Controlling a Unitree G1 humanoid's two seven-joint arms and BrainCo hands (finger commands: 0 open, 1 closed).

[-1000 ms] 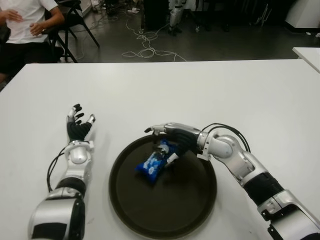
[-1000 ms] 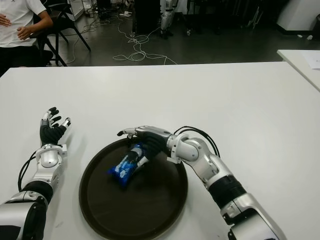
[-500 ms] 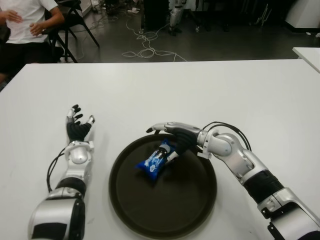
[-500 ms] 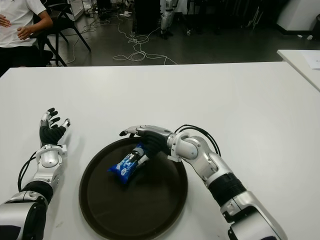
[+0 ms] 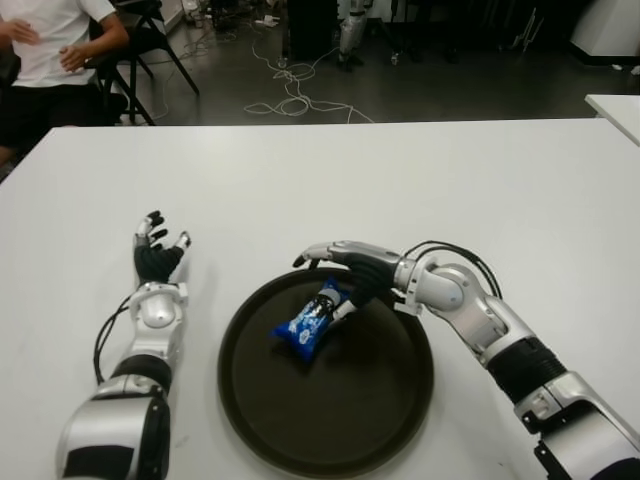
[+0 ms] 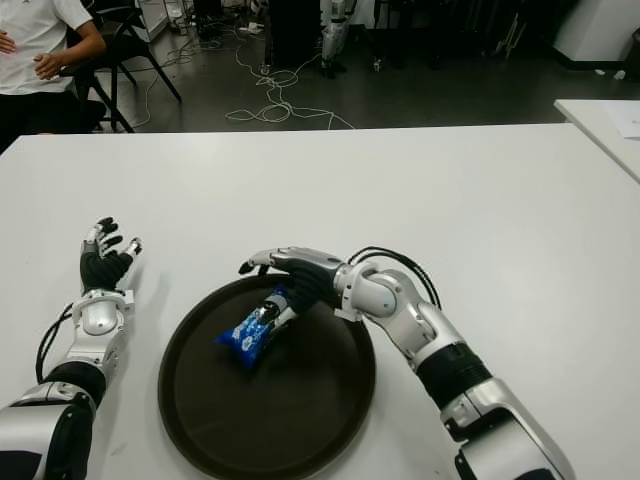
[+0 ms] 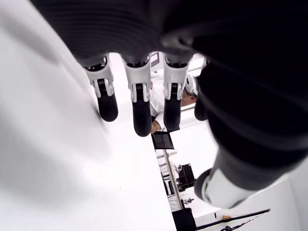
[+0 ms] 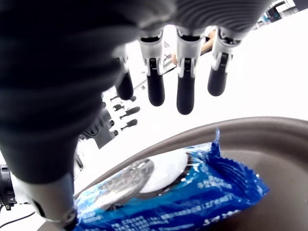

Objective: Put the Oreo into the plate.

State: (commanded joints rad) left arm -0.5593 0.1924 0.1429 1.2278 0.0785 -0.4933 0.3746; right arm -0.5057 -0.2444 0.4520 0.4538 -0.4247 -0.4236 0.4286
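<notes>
The blue Oreo pack (image 5: 310,322) lies flat in the round dark plate (image 5: 340,440), in the part of it farthest from me. My right hand (image 5: 325,280) hovers over the pack's far end. Its fingers (image 8: 185,91) stretch out straight above the wrapper (image 8: 183,192) and its thumb reaches down beside the pack's end. The hand is open, with nothing grasped. My left hand (image 5: 158,250) shows on the white table (image 5: 330,180) left of the plate, idle, with its fingers (image 7: 139,106) spread and nothing in them.
A person (image 5: 50,50) in a white shirt sits beyond the table's far left corner, beside a black chair (image 5: 150,40). Cables (image 5: 290,95) lie on the dark floor behind. A second white table (image 5: 615,105) shows at the far right.
My right hand's fingers have straightened and lifted slightly off the Oreo pack, which stays lying in the plate. The left hand has hardly moved.
</notes>
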